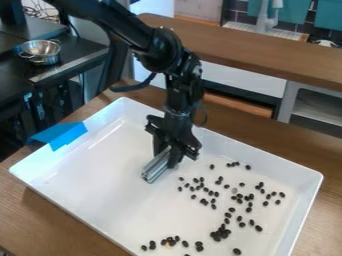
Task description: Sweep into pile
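Over the middle of the white tray [87, 204], the black gripper [167, 154] hangs down, shut on a short grey metal bar [155, 167]. The bar slants toward the lower left, low over the tray floor or touching it; which of the two I cannot tell. Small dark beans [219, 234] lie scattered over the right half of the tray, to the right of the bar. Several more beans [169, 242] sit in a loose group by the tray's near edge.
Blue tape [60, 135] is stuck over the tray's left rim. The tray walls rise around the work area on a wooden table [57, 220]. A metal bowl [41, 51] stands on a dark counter at the upper left, and another wooden counter [260, 52] runs behind.
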You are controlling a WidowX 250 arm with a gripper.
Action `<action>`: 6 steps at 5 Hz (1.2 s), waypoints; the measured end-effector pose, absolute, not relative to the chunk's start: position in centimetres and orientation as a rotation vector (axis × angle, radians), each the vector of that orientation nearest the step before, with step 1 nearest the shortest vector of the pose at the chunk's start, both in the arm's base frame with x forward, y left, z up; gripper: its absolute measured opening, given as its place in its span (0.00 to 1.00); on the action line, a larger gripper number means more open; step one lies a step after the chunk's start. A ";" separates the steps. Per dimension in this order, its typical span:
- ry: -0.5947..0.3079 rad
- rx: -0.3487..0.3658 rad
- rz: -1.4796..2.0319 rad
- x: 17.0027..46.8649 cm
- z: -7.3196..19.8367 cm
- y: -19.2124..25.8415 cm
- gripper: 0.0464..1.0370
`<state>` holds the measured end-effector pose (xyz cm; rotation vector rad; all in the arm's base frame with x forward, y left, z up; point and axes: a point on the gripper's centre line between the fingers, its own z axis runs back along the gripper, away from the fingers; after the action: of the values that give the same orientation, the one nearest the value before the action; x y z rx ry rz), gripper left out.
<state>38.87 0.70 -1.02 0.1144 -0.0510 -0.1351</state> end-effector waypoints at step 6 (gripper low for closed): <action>-0.012 -0.113 0.110 38.6 -1.3 -9.2 0.34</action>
<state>38.63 -9.22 -1.35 -0.1134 -0.0121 0.1099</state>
